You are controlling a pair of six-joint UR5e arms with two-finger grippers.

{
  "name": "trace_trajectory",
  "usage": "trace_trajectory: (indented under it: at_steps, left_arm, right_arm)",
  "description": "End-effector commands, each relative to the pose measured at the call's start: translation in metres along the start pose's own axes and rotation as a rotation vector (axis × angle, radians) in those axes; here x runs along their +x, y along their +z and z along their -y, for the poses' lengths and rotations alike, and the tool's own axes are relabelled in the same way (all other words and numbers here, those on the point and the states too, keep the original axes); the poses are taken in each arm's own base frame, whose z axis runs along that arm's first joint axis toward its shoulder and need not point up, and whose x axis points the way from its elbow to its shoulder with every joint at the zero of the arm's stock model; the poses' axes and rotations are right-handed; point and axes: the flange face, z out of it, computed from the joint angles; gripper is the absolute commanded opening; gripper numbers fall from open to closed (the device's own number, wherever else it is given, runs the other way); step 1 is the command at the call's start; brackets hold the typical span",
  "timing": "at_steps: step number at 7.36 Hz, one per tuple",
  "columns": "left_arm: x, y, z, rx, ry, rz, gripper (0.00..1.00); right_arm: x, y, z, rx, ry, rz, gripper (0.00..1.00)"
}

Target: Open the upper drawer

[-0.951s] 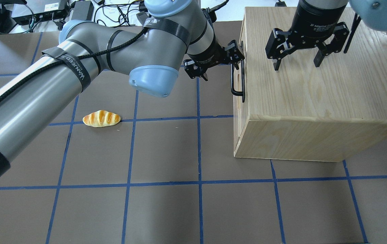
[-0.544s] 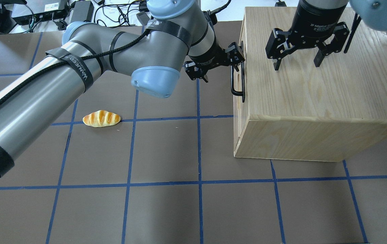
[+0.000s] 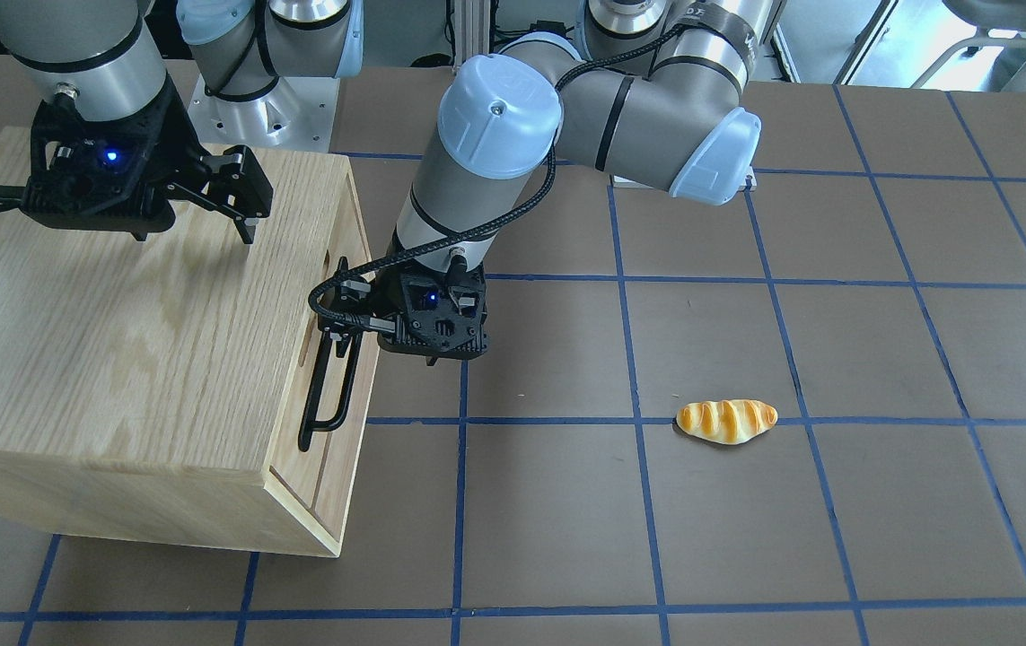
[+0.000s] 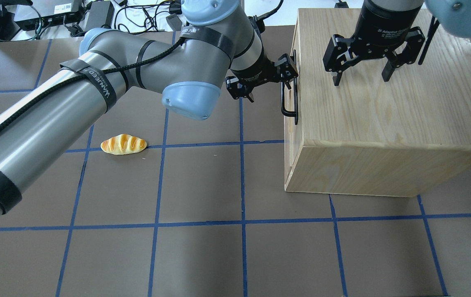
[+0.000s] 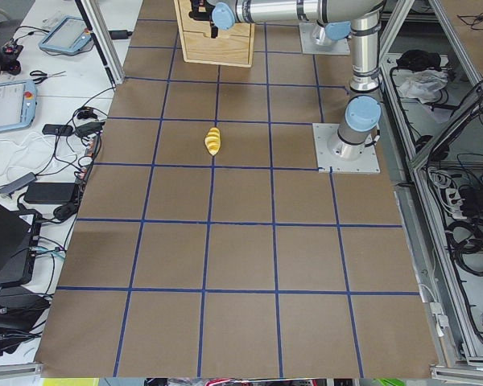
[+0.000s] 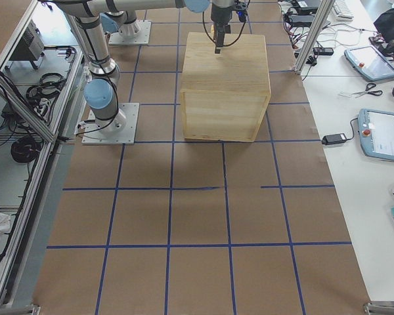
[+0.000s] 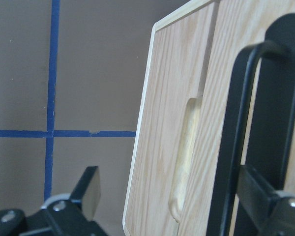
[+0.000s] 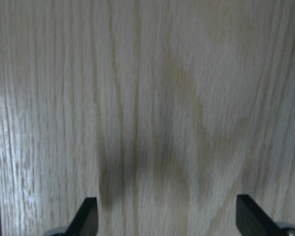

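Two end effectors, both spread open, gripping nothing. The left end effector [image 4: 269, 87] is nearer: the upper drawer [image 3: 339, 224], closed, is on the cabinet's [image 4: 383, 123] left face in the overhead view, immediately to its right. The handle [image 4: 283, 97] runs up-down the frame. The right end effector [image 4: 361, 80] hangs over the cabinet top.

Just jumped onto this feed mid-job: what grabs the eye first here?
The big oak cabinet at the right of the overhead view dominates, with the open right tool hovering over its top. The open left tool straddles the black bar handle of the upper drawer. A bread roll lies alone, far to the cabinet's left.
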Motion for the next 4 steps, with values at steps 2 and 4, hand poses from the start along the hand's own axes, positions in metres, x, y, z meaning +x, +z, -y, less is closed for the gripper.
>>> trace_trajectory:
  at_steps: [2,4]
  left_arm:
    - [-0.0014,0.0057,0.0013,-0.006,0.017,0.006,1.00]
    - [-0.0026,0.0052,0.0035,0.002,0.019,0.016,1.00]
  right_arm:
    - [0.0000,-0.0001,0.0000,0.000,0.001,0.000,1.00]
    - [0.0000,-0.0001,0.0000,0.000,0.000,0.000,1.00]
